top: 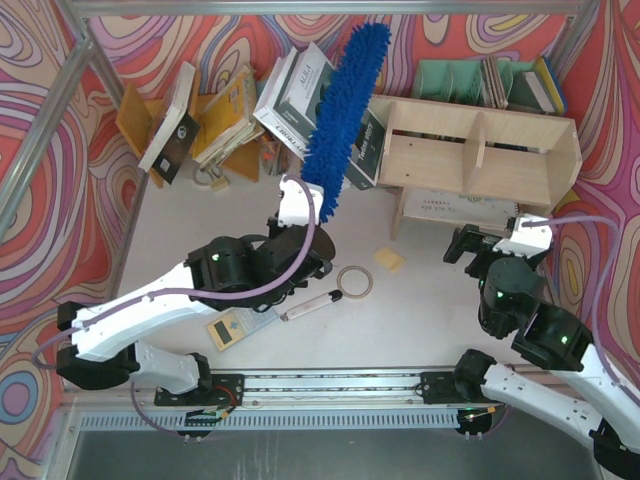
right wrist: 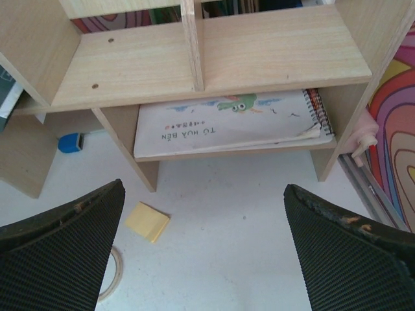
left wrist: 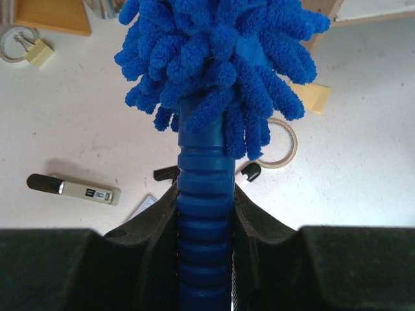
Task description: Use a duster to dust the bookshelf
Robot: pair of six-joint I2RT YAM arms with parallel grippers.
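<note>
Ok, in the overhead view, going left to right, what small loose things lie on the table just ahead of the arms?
Small yellow rectangular item → white pen-like stick → tape ring → yellow sticky pad.

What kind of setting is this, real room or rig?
Probably a staged robot test cell, not a real room: swirl-patterned backdrop walls on a metal frame, a white table with a low plywood bookshelf and loose books, left arm and right arm bolted to a rail.
</note>
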